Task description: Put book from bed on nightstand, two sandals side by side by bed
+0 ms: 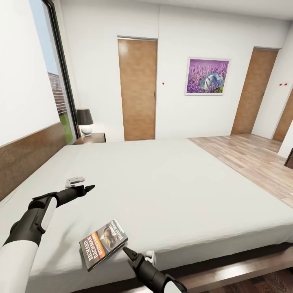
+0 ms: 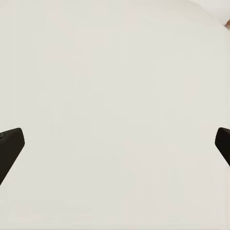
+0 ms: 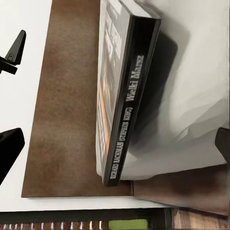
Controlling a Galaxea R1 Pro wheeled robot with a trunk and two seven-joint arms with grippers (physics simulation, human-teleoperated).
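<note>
The book (image 1: pixel 103 243), a thin paperback with an orange band, lies flat on the pale mattress of the bed (image 1: pixel 162 183), close to the near edge. My right gripper (image 1: pixel 132 254) is at the book's right corner, low over the bed's edge. In the right wrist view the book (image 3: pixel 125 96) shows spine-on between the widely spread fingers (image 3: pixel 9 153) of my open right gripper (image 3: pixel 115 148). My left gripper (image 1: pixel 87 188) hovers open over bare mattress, up and left of the book, its fingertips (image 2: pixel 9 143) far apart. A nightstand (image 1: pixel 94 138) stands by the headboard. The two sandals are out of view.
A black-shaded lamp (image 1: pixel 84 121) stands on the nightstand beside a tall window (image 1: pixel 57 81). The brown headboard (image 1: pixel 28 158) runs along the left wall. Brown doors (image 1: pixel 137 89) and a lavender picture (image 1: pixel 207 76) are on the far wall, and wood-plank floor (image 1: pixel 252 158) lies right of the bed.
</note>
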